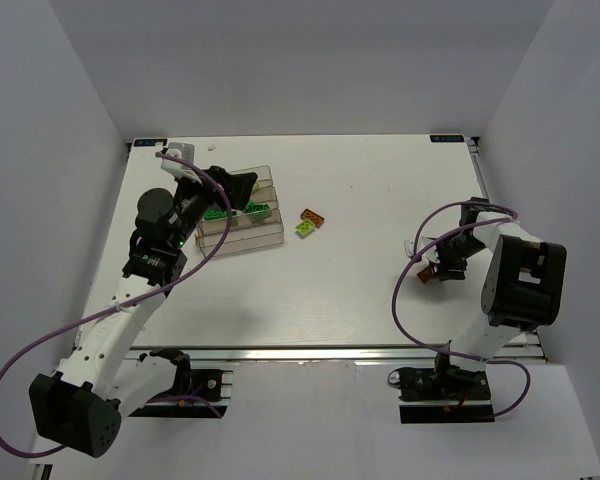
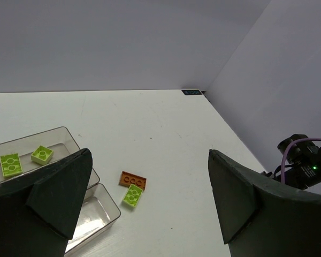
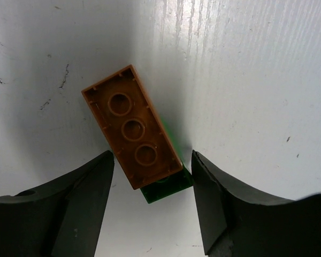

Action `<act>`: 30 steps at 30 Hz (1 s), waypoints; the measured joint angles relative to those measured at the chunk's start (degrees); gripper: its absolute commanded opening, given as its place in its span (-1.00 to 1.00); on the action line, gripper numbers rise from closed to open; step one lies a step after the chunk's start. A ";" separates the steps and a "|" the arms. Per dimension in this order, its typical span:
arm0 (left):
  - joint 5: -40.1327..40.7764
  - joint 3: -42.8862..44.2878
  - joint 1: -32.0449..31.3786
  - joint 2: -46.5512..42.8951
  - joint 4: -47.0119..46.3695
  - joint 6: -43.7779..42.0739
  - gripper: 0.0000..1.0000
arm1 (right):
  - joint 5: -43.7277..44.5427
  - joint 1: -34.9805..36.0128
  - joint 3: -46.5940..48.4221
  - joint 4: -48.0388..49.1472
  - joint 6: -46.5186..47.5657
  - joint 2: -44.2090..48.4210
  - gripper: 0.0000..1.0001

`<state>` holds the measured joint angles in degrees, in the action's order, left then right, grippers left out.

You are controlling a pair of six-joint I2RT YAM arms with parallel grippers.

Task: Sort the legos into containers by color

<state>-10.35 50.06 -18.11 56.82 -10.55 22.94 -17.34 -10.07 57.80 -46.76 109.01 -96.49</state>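
Note:
The clear containers (image 1: 242,228) stand at the table's left. Green bricks (image 1: 220,213) lie in one bin in the top view; two lime bricks (image 2: 10,164) lie in a bin (image 2: 64,136) in the left wrist view. My left gripper (image 1: 242,190) hovers above the bins, open and empty (image 2: 150,198). An orange brick (image 1: 313,216) and a lime brick (image 1: 305,229) lie touching on the table right of the bins. My right gripper (image 1: 432,268) is open and low over the table (image 3: 152,176), its fingers on either side of an upside-down orange brick (image 3: 132,128) that lies on a dark green brick (image 3: 168,188).
The nearest bin (image 2: 93,214) in the left wrist view holds nothing. The orange brick (image 2: 132,179) and lime brick (image 2: 132,195) lie just right of it. White walls enclose the table on three sides. The right arm's purple cable (image 1: 400,290) loops over the table's right part.

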 measured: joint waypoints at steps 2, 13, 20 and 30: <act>0.00 0.00 -0.02 0.00 0.00 0.00 0.96 | 0.13 -0.04 0.09 0.00 -0.17 -0.04 0.26; 0.00 0.00 -0.02 0.00 0.00 0.00 0.96 | 0.52 -0.55 0.22 -0.28 -0.66 -0.26 0.04; -0.74 0.00 -0.04 0.28 -0.20 0.00 0.96 | -0.09 -1.18 1.07 -1.51 -2.01 -0.24 -0.41; -8.39 0.00 -1.64 2.62 -2.54 0.04 0.96 | -14.86 -1.09 5.07 -10.93 -6.54 7.69 -0.66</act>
<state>-18.74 50.06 -19.75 59.44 -13.08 22.98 -32.21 -11.16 62.87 -57.69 102.48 -88.79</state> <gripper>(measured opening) 0.982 0.448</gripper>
